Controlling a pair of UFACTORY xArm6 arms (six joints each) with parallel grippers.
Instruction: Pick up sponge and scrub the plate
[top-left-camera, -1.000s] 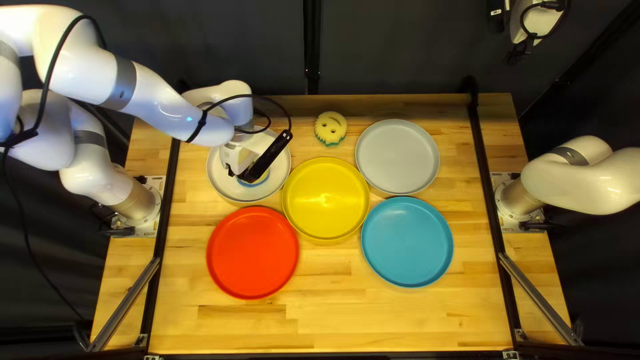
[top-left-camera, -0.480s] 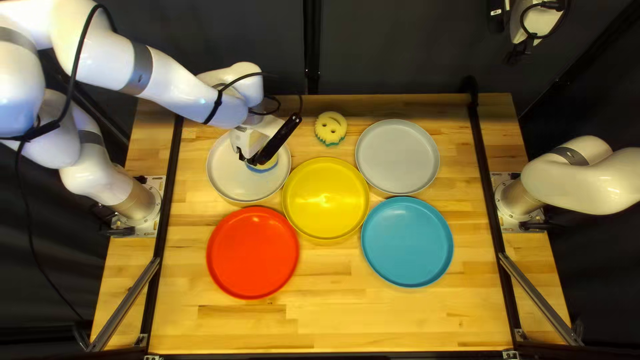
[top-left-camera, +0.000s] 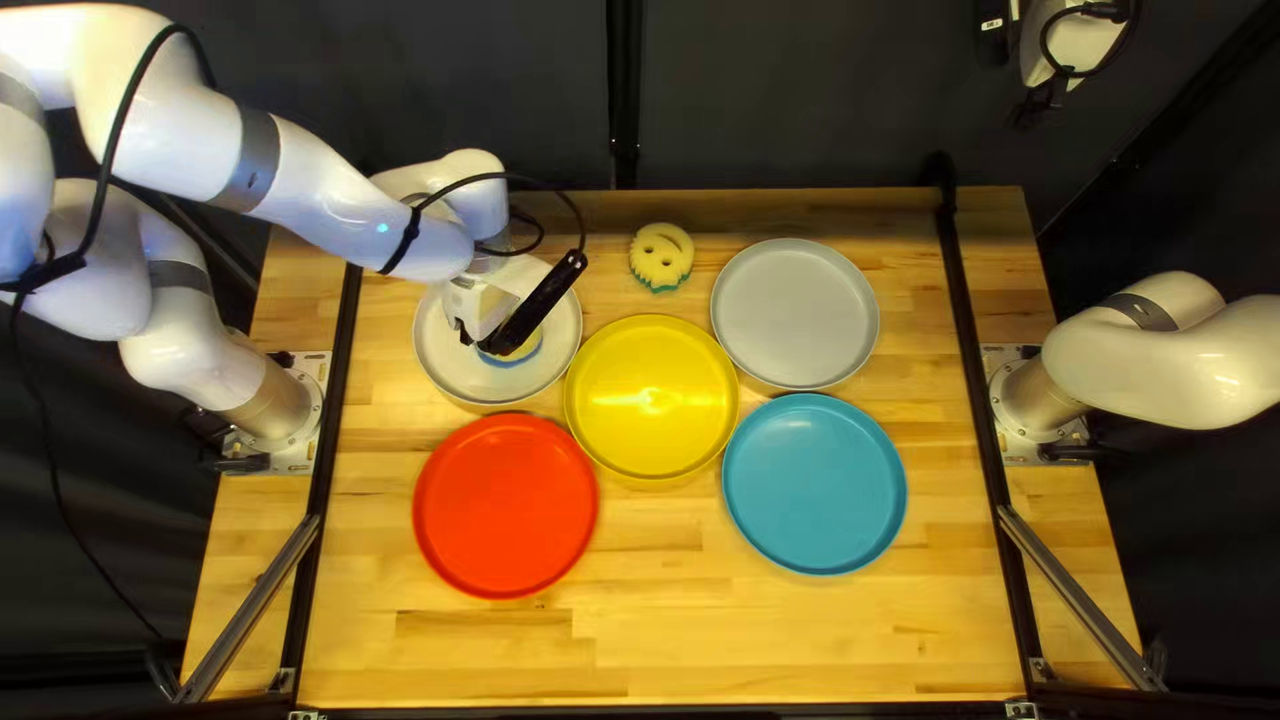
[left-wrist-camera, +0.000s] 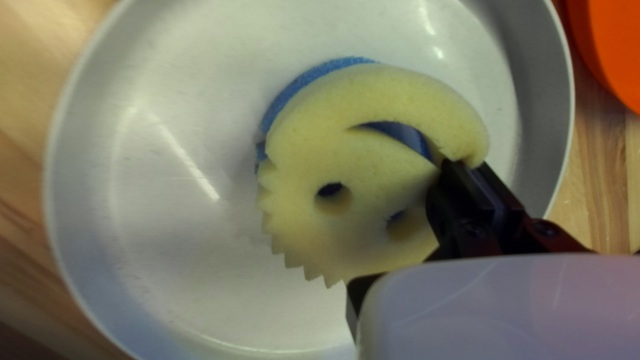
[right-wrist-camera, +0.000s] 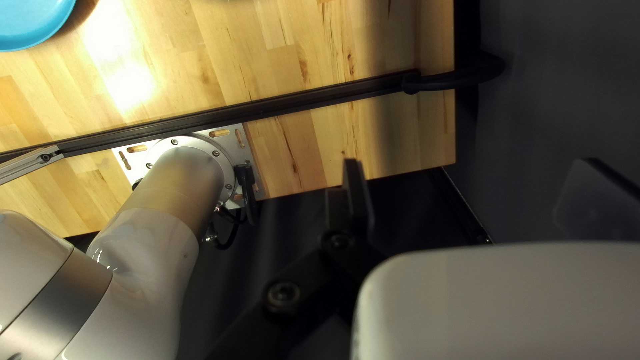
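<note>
Left pincer [top-left-camera: 491, 342] is over the white plate [top-left-camera: 447, 358], at the left of the top left view. In left wrist view the left pincer [left-wrist-camera: 468, 165] is clenched on the sponge [left-wrist-camera: 373, 160], gripping it at the edge, by the end of its curved slot. Sponge is inside the plate rim, near the middle. Yellow layer faces the camera, blue layer toward the plate. 2 round holes and the slot visible, toothed edge on 1 side. Can't tell if the blue face touches the plate.

Right pincer [top-left-camera: 1034, 110] is up past the far edge of the worktop [top-left-camera: 640, 640], at the right of the top left view. In right wrist view the right pincer [right-wrist-camera: 470, 163] is released: fingers wide apart, nothing between. Right arm's base [right-wrist-camera: 183, 163] and part of the blue plate [right-wrist-camera: 30, 20] also show there.

Other plates on worktop: yellow plate [top-left-camera: 651, 398] just beside the white plate, gray plate [top-left-camera: 795, 314] to the right of that, red plate [top-left-camera: 504, 504] on the near side of the white plate, blue plate on the near side of the gray plate. Plate count: 5.

Second sponge [top-left-camera: 662, 258], yellow over green, lies on the worktop between white and gray plates, beyond the yellow plate.
</note>
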